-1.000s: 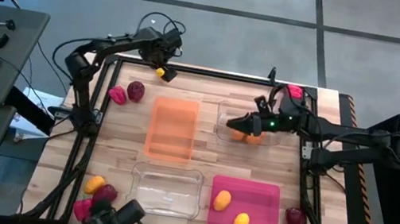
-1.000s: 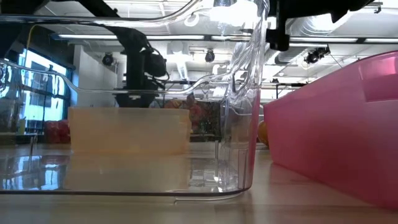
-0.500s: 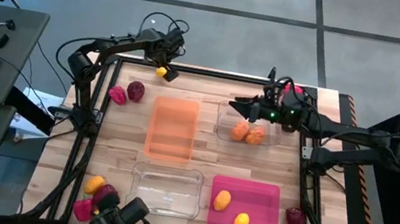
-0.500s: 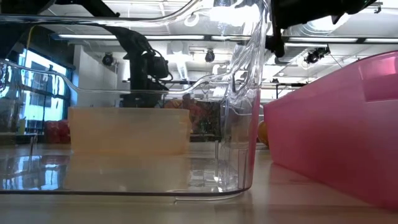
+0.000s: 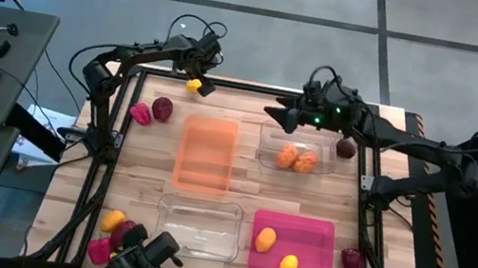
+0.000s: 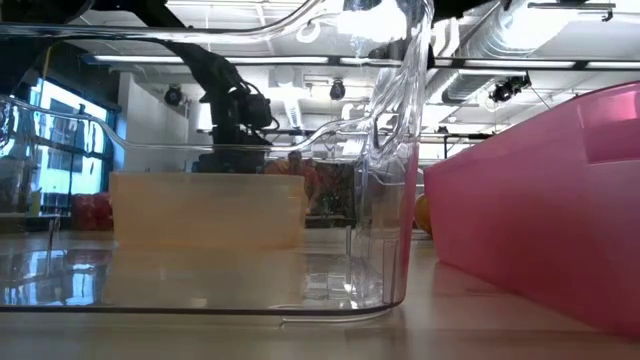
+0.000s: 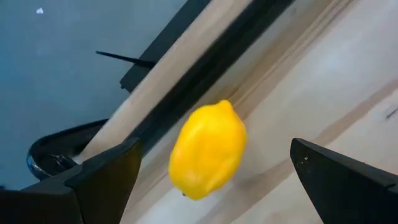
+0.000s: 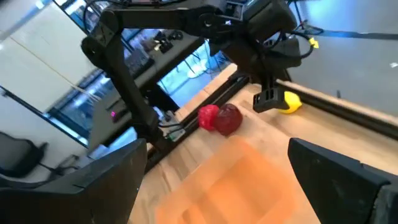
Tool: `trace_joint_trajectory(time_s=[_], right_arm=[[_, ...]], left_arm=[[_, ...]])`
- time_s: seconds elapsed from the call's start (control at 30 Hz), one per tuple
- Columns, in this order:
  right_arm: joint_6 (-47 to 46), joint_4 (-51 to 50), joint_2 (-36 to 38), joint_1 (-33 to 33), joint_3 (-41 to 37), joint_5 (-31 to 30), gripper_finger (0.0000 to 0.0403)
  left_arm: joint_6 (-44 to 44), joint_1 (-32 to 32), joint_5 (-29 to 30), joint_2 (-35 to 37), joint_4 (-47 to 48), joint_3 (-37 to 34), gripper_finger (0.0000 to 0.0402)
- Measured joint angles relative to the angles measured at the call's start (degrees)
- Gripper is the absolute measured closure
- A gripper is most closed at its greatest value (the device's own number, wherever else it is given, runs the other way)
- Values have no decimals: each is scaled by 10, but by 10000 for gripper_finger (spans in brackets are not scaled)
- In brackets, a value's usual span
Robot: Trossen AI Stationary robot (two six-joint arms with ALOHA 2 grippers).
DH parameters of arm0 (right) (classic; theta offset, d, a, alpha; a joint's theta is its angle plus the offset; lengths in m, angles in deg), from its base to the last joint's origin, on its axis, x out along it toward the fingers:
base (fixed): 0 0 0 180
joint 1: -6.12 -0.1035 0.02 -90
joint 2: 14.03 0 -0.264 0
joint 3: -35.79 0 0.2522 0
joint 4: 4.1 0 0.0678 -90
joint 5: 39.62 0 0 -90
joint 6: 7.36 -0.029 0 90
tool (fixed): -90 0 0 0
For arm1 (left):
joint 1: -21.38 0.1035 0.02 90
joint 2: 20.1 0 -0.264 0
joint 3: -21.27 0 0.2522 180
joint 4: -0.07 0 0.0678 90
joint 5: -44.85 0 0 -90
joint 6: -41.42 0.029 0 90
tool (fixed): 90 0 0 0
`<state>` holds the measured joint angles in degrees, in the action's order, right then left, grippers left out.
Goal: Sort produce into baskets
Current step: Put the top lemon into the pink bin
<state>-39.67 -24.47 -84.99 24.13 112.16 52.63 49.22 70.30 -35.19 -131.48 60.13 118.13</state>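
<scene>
A yellow lemon (image 7: 208, 149) lies on the table by its far edge, left of the middle (image 5: 193, 84). My left gripper (image 5: 198, 79) is open over it, one finger on each side, touching nothing (image 7: 214, 146). My right gripper (image 5: 273, 113) is open and empty above the far left corner of the far clear tray (image 5: 269, 139), which holds two oranges (image 5: 296, 158). The right wrist view looks across the translucent orange tray (image 8: 242, 180) to the lemon (image 8: 289, 102).
A maroon fruit (image 5: 162, 107) and a red pepper (image 5: 139, 113) lie left of the orange tray (image 5: 207, 153). The pink tray (image 5: 319, 238) holds two yellow fruits (image 5: 266, 239). A near clear tray (image 5: 197, 226) stands beside it. More produce lies at the near left (image 5: 114, 225), and maroon fruits at the right (image 5: 345, 148) (image 5: 352, 261).
My right gripper has drawn back from high over the far clear tray toward the table's far edge and a little left. Both oranges in that tray, partly covered by it before, now show whole.
</scene>
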Motion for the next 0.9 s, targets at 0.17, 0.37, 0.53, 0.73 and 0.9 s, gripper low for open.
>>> trace_joint_trajectory(time_s=[0.17,0.37,0.53,0.73,0.9], right_arm=[[19,-68,-26,9,59,-3,24],[-8,-83,-30,16,68,-7,24],[-20,-90,-30,15,68,-4,24],[-22,-90,-30,15,68,-3,24],[-21,-90,-30,15,68,-3,24]], left_arm=[[4,4,-3,-25,3,0,5],[3,4,29,-31,-3,4,5],[-1,4,46,-32,2,3,5],[1,4,43,-31,17,3,5],[-3,7,11,-19,39,3,5]])
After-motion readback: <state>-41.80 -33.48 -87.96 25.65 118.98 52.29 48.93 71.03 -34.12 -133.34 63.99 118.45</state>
